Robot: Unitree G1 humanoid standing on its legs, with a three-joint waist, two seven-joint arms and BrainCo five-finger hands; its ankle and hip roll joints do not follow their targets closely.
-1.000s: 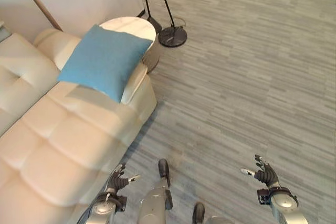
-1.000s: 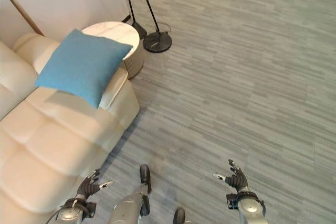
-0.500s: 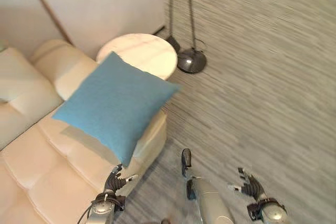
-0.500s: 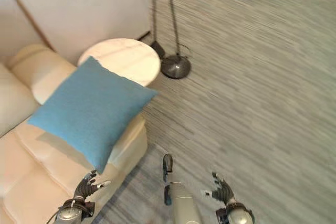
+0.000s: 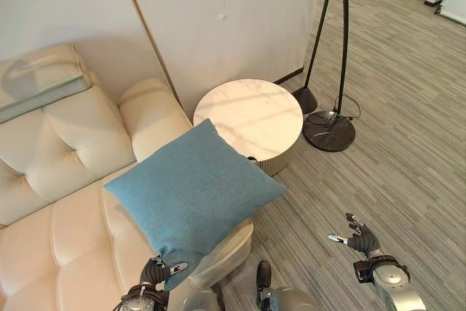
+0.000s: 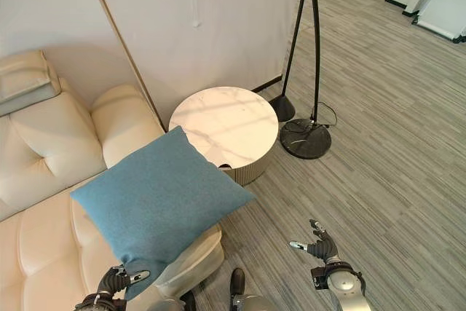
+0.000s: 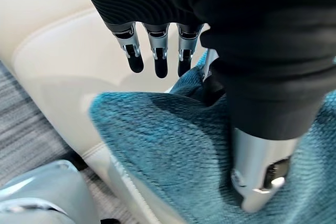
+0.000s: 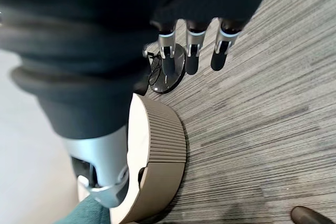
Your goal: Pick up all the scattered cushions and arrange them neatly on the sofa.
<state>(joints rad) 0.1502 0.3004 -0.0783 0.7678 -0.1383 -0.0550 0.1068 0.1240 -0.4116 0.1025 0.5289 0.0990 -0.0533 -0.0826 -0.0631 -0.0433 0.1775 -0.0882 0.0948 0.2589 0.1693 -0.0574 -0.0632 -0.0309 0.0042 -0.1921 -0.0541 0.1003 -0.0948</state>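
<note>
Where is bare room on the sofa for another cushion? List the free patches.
Free: the cream sofa seat left of the blue cushion, and the round side table top. Crowded: the armrest end, where the cushion overhangs beside the left robot hand.

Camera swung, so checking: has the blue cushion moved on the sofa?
Cannot tell: the whole view shifted. Against the sofa, the blue cushion sits at the armrest end by the round side table, as before.
</note>
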